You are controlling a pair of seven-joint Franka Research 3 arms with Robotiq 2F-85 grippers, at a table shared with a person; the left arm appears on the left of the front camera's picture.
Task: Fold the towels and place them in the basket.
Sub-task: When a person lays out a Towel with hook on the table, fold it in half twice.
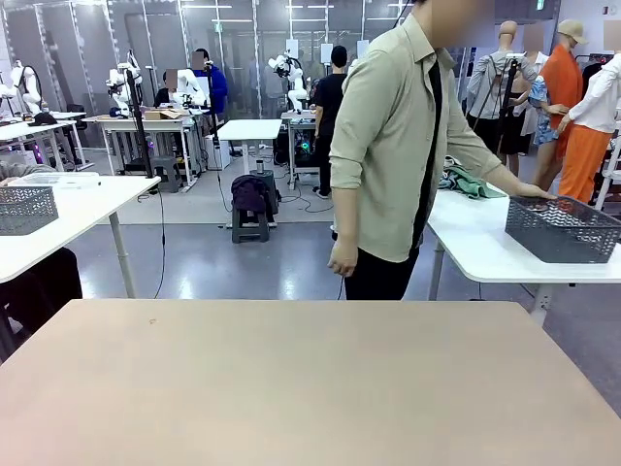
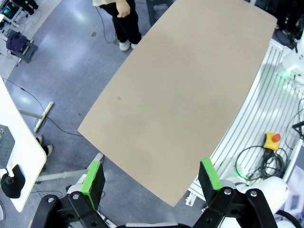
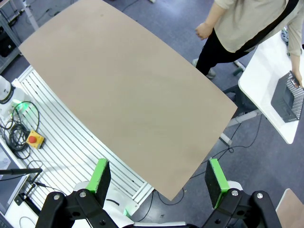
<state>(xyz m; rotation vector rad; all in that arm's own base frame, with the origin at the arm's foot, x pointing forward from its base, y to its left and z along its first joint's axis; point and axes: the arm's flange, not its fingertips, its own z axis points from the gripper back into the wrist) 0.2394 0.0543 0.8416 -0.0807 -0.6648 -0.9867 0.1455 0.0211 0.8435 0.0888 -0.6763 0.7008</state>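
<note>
Both open wide: your left gripper (image 2: 151, 174) and right gripper (image 3: 158, 175) over the beige table (image 1: 310, 379). A person's hand (image 1: 537, 194) meets the basket (image 1: 563, 231) on a white table (image 1: 475, 238).

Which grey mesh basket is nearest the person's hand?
The basket on the white table at the front view's right, with the person's hand at its rim; the other basket, far left, stands alone.

Tan table (image 1: 291, 388) in foreground w/ tiny dark speck (image 1: 151, 321) nr far-left corner, plus white side table (image 1: 475, 243) behind at rt carrying grey mesh basket (image 1: 563, 230) & crumpled green towel (image 1: 471, 183) nr basket, further back-left.
</note>
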